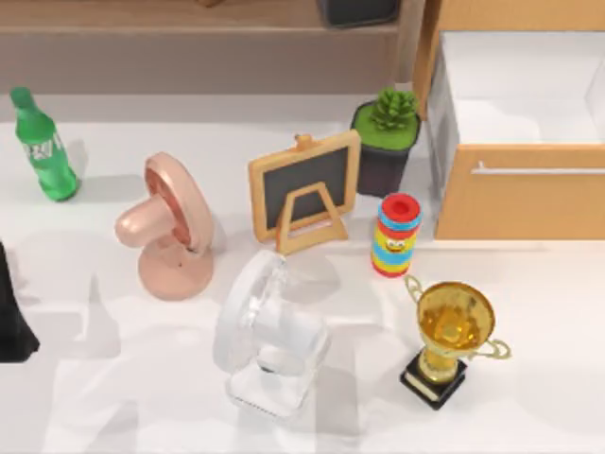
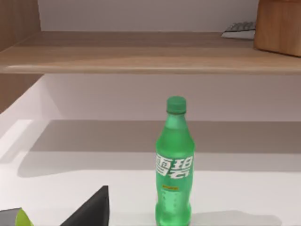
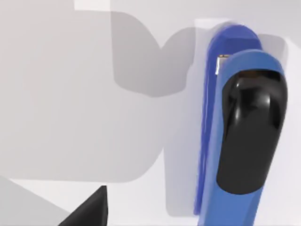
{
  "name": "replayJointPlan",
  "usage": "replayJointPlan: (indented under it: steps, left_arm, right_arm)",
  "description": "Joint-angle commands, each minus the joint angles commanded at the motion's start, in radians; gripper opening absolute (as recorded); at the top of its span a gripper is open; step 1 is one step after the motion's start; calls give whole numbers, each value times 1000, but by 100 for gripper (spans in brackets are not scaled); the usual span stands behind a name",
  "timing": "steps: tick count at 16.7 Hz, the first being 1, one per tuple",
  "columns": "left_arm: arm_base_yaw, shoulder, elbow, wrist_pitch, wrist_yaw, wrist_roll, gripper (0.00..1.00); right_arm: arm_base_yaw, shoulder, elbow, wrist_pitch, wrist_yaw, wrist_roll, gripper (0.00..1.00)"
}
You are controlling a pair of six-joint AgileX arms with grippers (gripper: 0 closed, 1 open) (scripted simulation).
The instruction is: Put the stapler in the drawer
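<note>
The stapler (image 3: 244,136) is blue with a glossy black top and lies on the white table, close below my right wrist camera. A dark edge of my right gripper (image 3: 89,209) shows beside it, apart from it. The drawer (image 1: 520,203) stands pulled out at the table's back right, with a tan wooden front, a slim silver bar handle (image 1: 539,170) and a white inside. My left arm (image 1: 11,322) is parked at the table's left edge, and a dark part of my left gripper (image 2: 89,212) faces the green bottle.
Standing on the table are a green bottle (image 1: 43,147), a pink fan (image 1: 170,227), a white fan (image 1: 269,336), a chalkboard (image 1: 304,189), a potted plant (image 1: 388,137), a coloured ring stack (image 1: 397,236) and a gold trophy (image 1: 452,336). A wooden shelf (image 1: 189,24) runs along the back.
</note>
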Motion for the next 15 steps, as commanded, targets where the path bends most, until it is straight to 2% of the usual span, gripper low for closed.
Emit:
replayJointPlan:
  steps: [4, 11, 15]
  left_arm:
    - [0, 0, 0, 0, 0, 0, 100]
    - [0, 0, 0, 0, 0, 0, 100]
    - [0, 0, 0, 0, 0, 0, 100]
  right_arm:
    - [3, 5, -13, 18, 0, 4, 100]
    - [2, 97, -109, 207, 0, 4, 100]
    - [1, 103, -114, 217, 0, 3, 100]
